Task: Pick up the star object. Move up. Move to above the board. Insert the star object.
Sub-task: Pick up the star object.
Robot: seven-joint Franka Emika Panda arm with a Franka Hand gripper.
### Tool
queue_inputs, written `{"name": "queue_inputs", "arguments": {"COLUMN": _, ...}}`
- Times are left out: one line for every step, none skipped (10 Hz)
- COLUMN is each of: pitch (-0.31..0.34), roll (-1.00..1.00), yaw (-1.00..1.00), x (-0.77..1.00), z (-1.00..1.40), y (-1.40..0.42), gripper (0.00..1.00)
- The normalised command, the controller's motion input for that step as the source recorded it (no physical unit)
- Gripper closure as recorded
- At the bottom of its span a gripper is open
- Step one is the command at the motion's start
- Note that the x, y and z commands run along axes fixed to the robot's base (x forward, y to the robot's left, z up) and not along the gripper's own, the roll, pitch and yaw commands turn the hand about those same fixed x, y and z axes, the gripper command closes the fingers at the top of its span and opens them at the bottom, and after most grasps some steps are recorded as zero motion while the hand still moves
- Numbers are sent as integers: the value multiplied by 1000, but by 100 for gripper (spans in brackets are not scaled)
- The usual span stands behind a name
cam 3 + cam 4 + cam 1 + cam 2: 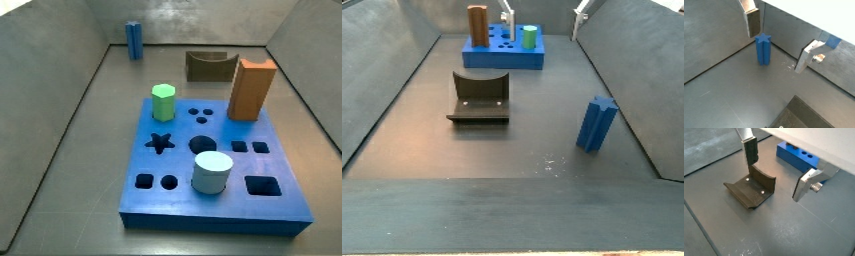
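Note:
The star object (763, 49) is a slim blue fluted peg. It stands upright on the grey floor near the wall, and shows in both side views (134, 40) (596, 123). My gripper (777, 51) is open and empty, well above the floor. In a wrist view the peg lies between the two fingers, closer to one finger (751, 24) than to the other (807, 57), and touches neither. The board (221, 205) is a thick blue slab with a star hole (160, 142). It lies far from the peg, and its end shows in a wrist view (799, 157).
On the board stand a green hexagonal peg (164, 102), a tall orange block (251, 88) and a light blue cylinder (211, 172). The dark fixture (751, 190) stands on the floor between board and peg (480, 97). Grey walls enclose the floor.

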Motion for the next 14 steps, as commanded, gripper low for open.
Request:
{"name": "queue_inputs", "arguments": {"pitch": 0, "roll": -17, "yaw": 0, "x": 0, "z": -17, "y": 0, "gripper": 0}}
{"name": "queue_inputs", "arguments": {"pitch": -66, "roll": -194, "yaw": -54, "x": -43, "z": -157, "y": 177, "gripper": 0}}
{"name": "queue_inputs", "arguments": {"pitch": -17, "roll": 0, "yaw": -37, "x": -306, "z": -486, "y": 463, "gripper": 0}}
{"name": "queue_inputs", "arguments": {"pitch": 0, "roll": 0, "yaw": -157, "x": -417, "z": -411, "y": 603, "gripper": 0}}
{"name": "queue_inputs", "arguments": {"pitch": 0, "roll": 0, "yaw": -194, "x": -377, "z": -426, "y": 654, "gripper": 0}}
{"name": "queue_inputs", "arguments": {"pitch": 0, "roll": 6, "yaw": -189, "x": -431, "z": -500, "y": 651, "gripper": 0}}
{"name": "queue_inputs", "arguments": {"pitch": -49, "roll": 0, "yaw": -160, "x": -609, "z": -491, "y": 600, "gripper": 0}}
{"name": "queue_inputs", "arguments": {"pitch": -103, "roll": 0, "yaw": -37, "x": -574, "z": -280, "y": 351, "gripper": 0}}
{"name": "queue_inputs", "arguments": {"pitch": -116, "roll": -11, "yaw": 0, "x": -423, "z": -137, "y": 114, "gripper": 0}}
{"name": "queue_inputs", "arguments": {"pitch": -139, "roll": -60, "yaw": 0, "x": -429, "z": -211, "y": 117, "gripper": 0}}
{"name": "queue_inputs", "arguments": {"pitch": -173, "roll": -104, "yaw": 0, "x": -486, "z": -326, "y": 114, "gripper": 0}}
{"name": "queue_inputs", "arguments": {"pitch": -156, "roll": -97, "yaw": -57, "x": -591, "z": -434, "y": 226, "gripper": 0}}
{"name": "queue_inputs", "arguments": {"pitch": -127, "roll": -117, "yaw": -103, "x": -440, "z": -423, "y": 131, "gripper": 0}}
{"name": "queue_inputs", "arguments": {"pitch": -107, "roll": -184, "yaw": -183, "x": -54, "z": -303, "y": 0, "gripper": 0}}
